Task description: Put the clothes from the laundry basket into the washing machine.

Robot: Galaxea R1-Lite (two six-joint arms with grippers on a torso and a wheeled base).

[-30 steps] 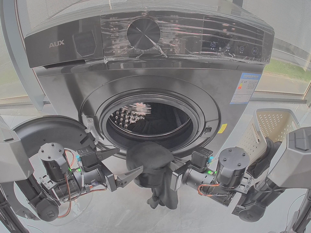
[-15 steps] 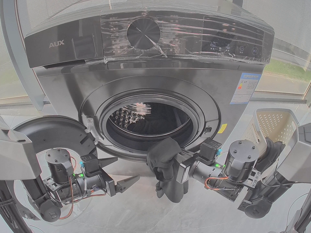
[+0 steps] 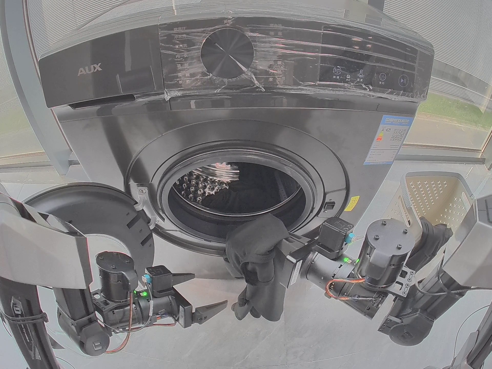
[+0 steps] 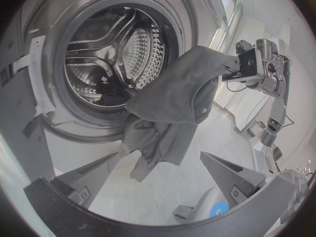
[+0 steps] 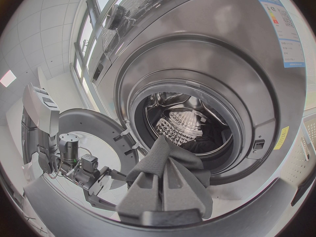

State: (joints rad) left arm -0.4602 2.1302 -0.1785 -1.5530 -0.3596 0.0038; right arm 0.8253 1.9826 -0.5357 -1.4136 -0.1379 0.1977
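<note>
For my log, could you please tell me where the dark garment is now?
In the head view, the dark garment hangs from the right gripper by the washing machine's lower opening rim.

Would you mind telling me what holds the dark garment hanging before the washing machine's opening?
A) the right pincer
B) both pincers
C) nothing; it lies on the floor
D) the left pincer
A: the right pincer is shut on the dark garment, while the left pincer stands open and apart from it.
</note>
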